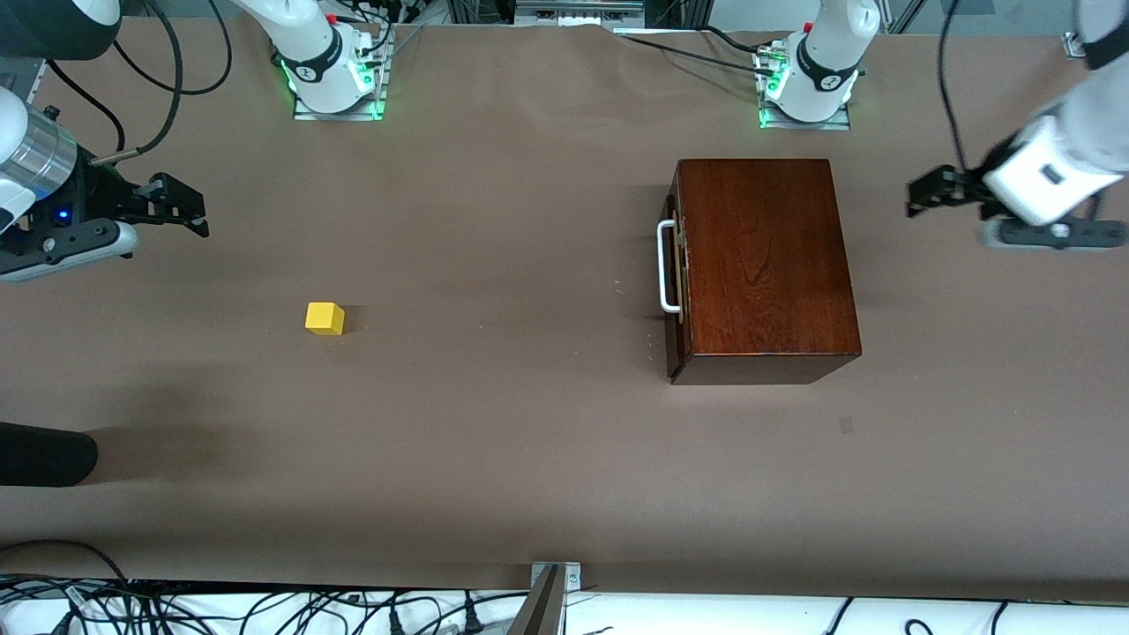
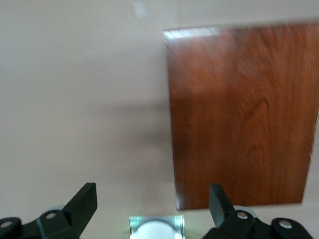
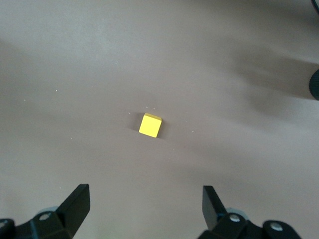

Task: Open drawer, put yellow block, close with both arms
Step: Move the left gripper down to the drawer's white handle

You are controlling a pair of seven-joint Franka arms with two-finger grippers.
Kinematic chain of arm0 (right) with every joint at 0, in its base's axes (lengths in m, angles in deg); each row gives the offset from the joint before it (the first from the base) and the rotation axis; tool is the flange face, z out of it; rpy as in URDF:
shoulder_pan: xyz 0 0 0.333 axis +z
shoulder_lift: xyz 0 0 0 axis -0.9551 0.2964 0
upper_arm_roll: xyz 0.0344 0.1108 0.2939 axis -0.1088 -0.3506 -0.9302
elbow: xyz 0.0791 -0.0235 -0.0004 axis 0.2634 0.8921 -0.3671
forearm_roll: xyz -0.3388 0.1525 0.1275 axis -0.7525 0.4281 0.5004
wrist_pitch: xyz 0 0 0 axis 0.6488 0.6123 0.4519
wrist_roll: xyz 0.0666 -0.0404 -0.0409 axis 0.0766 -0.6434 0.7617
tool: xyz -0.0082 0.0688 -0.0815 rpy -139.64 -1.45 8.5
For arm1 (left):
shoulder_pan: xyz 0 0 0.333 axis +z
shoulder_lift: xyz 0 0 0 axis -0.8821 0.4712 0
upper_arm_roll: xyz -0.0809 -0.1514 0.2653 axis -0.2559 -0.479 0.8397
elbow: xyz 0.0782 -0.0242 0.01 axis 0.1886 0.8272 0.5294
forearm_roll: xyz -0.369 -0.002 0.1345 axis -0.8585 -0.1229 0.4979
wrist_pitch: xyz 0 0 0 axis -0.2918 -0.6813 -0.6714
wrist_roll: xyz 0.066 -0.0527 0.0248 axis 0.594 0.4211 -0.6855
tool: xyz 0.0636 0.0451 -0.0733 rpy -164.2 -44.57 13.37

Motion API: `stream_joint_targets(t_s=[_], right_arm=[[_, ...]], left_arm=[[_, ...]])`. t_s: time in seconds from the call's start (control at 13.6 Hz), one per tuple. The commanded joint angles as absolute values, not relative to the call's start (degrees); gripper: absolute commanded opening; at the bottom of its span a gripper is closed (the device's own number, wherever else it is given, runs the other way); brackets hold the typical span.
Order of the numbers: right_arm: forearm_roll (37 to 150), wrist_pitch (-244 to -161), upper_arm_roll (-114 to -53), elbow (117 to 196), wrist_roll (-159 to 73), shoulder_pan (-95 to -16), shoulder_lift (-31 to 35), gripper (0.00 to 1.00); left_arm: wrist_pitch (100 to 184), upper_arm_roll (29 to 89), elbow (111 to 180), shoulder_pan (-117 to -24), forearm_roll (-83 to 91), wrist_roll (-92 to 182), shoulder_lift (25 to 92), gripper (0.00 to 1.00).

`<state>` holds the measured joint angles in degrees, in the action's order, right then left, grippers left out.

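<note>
On the brown paper-covered bench (image 1: 529,459), front view: one glossy mahogany-coloured wooden box (image 1: 763,265), toward the left arm's end, near that arm's base. Its drawer (image 1: 675,269), dark reddish-brown front with a white U-shaped bar handle (image 1: 668,266), is fully shut, handle facing the right arm's end; judged so placed that a pull along the bench will slide it out. One small bright yellow cube, the yellow block (image 1: 325,318), sits alone toward the right arm's end, well apart from the box and nearer the front camera than the handle; judged left in open space for a clear top-down pick. Left end effector (image 1: 937,192), black two-fingered, hangs over bare bench beside the box, touching nothing. Right end effector (image 1: 176,207) hangs over bare bench, apart from the block, empty.

Left wrist view: both black fingers (image 2: 84,201) spread wide, nothing between them; the box top (image 2: 239,119) lies below, drawer front not visible.

Right wrist view: fingers (image 3: 77,199) at full spread, nothing held; the block (image 3: 150,125) lies on the bench (image 3: 75,74) below, roughly midway between the finger lines, untouched. Judged: the task is at its outset, drawer not yet opened.
</note>
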<state>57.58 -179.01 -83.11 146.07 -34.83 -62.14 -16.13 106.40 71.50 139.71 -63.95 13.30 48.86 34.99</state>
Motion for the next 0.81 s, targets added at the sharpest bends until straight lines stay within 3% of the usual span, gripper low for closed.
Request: stream_joint_targets(t_s=[0.0, 0.37, 0.74], right_arm=[[57.7, -178.4, -83.3, 145.3, -35.2, -62.5, -15.9, 1.00], [57.7, -178.4, -83.3, 145.3, -35.2, -62.5, -15.9, 1.00], [57.7, -178.4, -83.3, 145.3, -35.1, -62.6, -15.9, 1.00]], left_arm=[[103.8, 65.5, 138.5, -64.2, 13.1, 49.0, 39.6, 1.00], [111.9, 52.5, 138.0, -64.6, 13.2, 41.0, 46.0, 1.00], [123.5, 51.2, 138.5, -71.9, 14.2, 18.7, 53.0, 1.00]])
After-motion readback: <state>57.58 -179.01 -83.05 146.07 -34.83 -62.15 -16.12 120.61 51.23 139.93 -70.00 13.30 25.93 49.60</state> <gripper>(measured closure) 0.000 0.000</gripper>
